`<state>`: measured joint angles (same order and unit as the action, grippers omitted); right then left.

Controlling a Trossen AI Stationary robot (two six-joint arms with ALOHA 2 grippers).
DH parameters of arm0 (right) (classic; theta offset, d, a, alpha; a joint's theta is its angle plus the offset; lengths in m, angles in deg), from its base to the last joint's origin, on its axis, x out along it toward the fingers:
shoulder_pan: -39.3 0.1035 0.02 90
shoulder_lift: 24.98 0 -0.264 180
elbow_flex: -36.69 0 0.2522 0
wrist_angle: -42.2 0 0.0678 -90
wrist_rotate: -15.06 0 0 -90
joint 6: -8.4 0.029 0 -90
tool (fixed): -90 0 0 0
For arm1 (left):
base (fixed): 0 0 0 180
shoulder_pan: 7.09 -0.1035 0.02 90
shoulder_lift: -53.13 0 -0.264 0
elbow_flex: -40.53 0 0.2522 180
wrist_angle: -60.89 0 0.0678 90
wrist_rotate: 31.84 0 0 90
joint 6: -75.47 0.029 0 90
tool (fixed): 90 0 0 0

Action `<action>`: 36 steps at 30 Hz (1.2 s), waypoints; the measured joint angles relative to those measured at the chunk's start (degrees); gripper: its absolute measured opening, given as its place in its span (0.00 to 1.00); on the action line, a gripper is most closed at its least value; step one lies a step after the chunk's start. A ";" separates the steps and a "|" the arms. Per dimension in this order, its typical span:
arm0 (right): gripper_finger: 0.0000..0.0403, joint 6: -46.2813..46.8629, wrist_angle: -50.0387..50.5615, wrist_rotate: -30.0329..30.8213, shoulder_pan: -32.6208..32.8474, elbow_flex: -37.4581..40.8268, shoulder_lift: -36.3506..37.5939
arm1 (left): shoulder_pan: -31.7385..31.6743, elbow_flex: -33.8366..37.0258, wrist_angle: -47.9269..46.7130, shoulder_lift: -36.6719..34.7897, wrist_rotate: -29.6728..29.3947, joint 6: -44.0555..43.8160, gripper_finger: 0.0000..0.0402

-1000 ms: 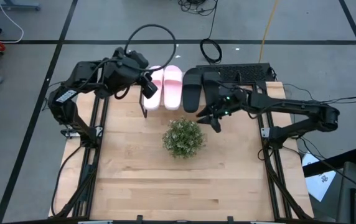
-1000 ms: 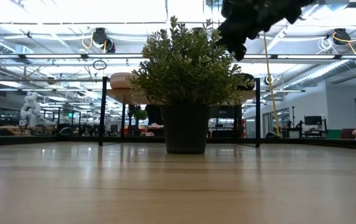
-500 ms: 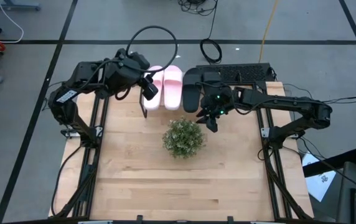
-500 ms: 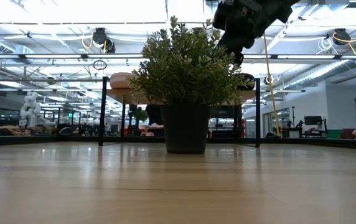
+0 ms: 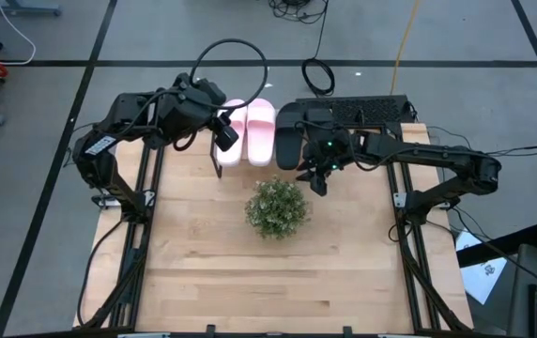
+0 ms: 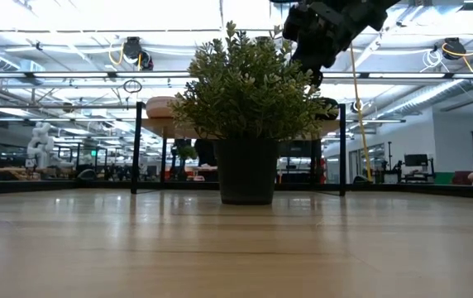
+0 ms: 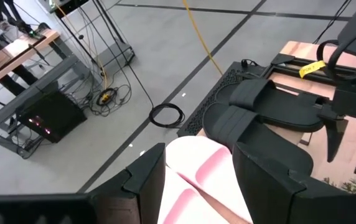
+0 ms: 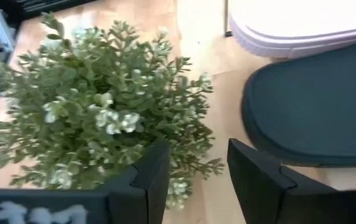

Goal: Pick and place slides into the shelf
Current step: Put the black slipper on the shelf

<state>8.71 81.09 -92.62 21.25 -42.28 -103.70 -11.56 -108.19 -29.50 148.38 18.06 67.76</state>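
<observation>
two pale pink slides (image 5: 250,130) and two black slides (image 5: 299,131) are present, four in all, on one shelf (image 6: 158,105). one potted green plant (image 5: 277,207) stands on one wooden table (image 5: 268,282). two robot arms are in view.

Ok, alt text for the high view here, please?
Seen from above, two pink slides and two black slides lie in a row at the table's far edge. The open left gripper hangs beside the pink pair; the open right gripper hovers between the black pair and a plant.
</observation>
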 joint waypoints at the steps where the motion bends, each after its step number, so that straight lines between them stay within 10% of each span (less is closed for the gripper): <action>1: 0.37 -0.28 -0.02 0.68 -0.06 0.00 -0.06 | 0.00 0.00 -0.01 0.00 0.01 0.02 0.47; 36: 0.37 -2.10 -2.90 1.00 -1.20 0.02 -4.78 | 0.00 0.00 0.05 0.00 0.00 0.48 0.47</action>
<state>6.61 78.19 -91.62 20.05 -42.26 -108.48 -11.56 -108.19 -29.45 148.38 18.06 68.24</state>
